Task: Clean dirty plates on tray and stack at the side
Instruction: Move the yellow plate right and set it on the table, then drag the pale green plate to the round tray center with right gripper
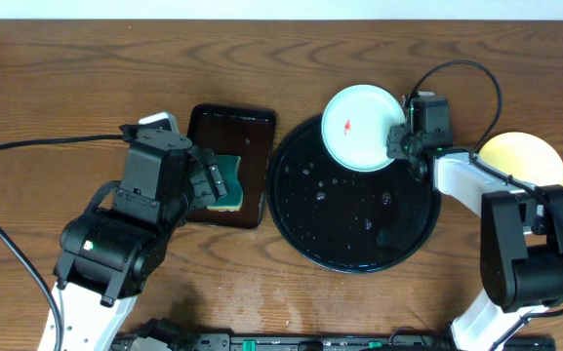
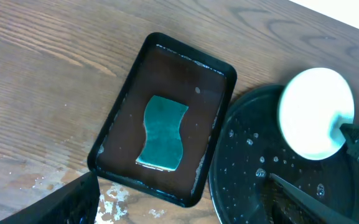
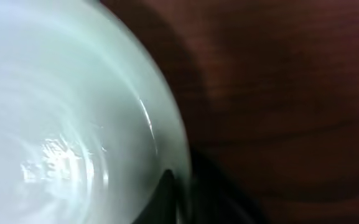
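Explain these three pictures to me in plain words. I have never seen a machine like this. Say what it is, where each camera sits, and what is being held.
Two robot arms work at a wooden table. One picture looks down from overhead; the others come from cameras on each wrist. The right gripper grips the rim of a pale mint plate with a red smear, over the big round black tray. The left gripper hovers, empty, above a green sponge in a small rectangular tray. A yellow plate lies to the side.

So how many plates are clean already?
Maybe one: a yellow plate sits beside the tray, though the arm hides part of it. The right gripper holds a mint plate with a red smear. The sponge lies unused in the small tray.
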{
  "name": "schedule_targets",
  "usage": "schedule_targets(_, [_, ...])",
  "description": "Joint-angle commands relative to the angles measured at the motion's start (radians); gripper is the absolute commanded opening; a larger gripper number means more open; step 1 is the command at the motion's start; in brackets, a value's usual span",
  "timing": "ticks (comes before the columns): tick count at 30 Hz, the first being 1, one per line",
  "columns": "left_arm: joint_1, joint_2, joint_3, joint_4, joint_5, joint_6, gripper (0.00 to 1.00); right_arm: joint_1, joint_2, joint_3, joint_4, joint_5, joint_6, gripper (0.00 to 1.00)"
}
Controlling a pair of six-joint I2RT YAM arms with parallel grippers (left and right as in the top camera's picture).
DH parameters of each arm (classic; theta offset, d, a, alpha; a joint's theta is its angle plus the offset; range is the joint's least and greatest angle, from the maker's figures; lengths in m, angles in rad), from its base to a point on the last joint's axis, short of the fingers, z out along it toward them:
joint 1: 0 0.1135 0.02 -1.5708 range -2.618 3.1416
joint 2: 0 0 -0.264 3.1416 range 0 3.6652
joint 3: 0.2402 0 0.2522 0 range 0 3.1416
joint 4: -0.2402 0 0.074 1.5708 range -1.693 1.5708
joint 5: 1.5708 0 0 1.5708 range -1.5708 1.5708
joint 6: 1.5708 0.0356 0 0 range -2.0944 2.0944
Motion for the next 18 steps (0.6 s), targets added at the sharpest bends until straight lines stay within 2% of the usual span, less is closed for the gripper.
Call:
schedule_targets(1, [0.004,0.0,0.014,-0.002,-0.001,0.01,0.83,0.001,0.0,-0.001,-0.048,0.011,0.042,0.01])
schedule_targets(6, [0.004,0.0,0.014,-0.002,-0.001,0.01,0.83,0.003,-0.134,-0.001,-0.182,0.01,0.04,0.01])
schedule_targets(13, [0.004,0.0,0.014,-0.002,-0.001,0.01,0.83,0.02,-0.365,-0.002,-0.502,-0.09,0.04,0.01])
schedule_targets(18, [0.004,0.0,0.014,-0.002,-0.001,0.01,0.83,0.057,-0.393,-0.003,-0.676,-0.136,0.041,0.01])
